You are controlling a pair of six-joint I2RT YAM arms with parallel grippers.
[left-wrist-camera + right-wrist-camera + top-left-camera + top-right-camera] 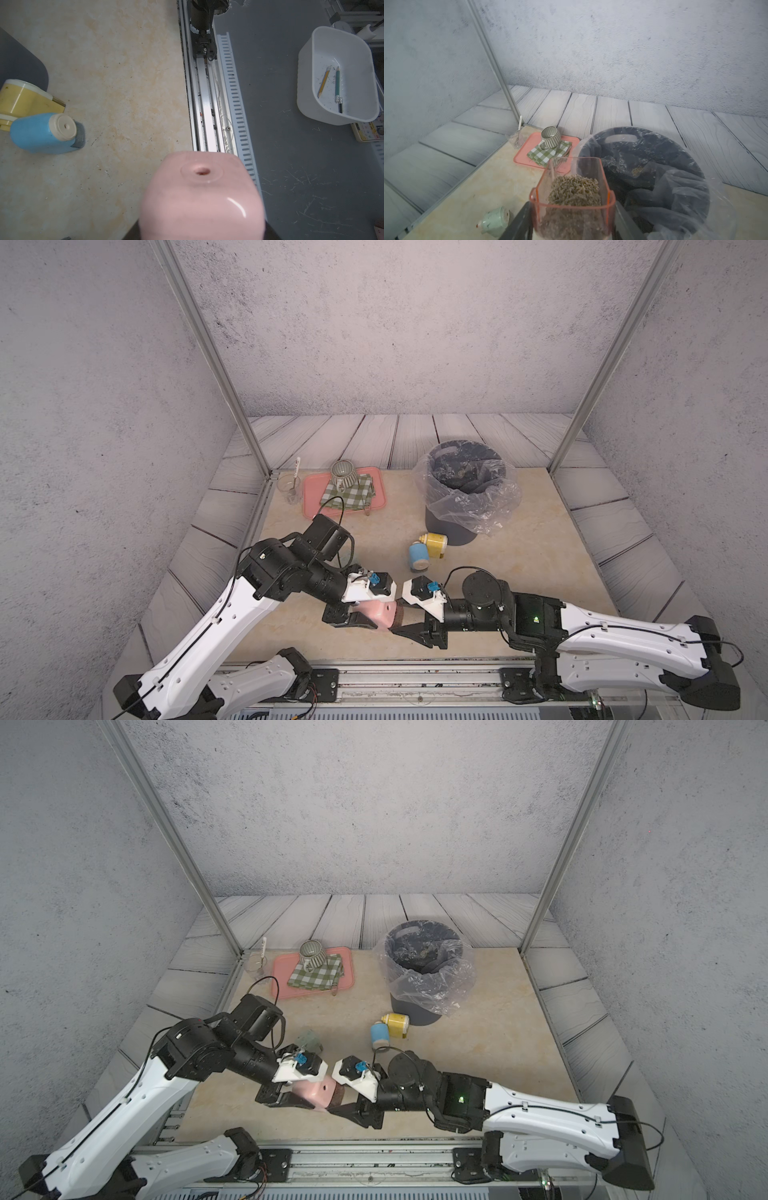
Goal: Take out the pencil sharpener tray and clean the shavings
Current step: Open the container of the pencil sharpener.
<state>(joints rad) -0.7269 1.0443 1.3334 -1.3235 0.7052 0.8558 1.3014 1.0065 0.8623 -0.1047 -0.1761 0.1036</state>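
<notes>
Left wrist view is filling with the glossy, rounded pink sharpener, the left pincer clamping it over the marbled desk. Just beside it, the right pincer is gripping the clear reddish boxy tray, heaped with crumbly brown shavings.

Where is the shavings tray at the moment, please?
In both top views the shavings tray is near the table's front edge, gripped by the right hand and right beside the pink sharpener that the left hand holds.
</notes>
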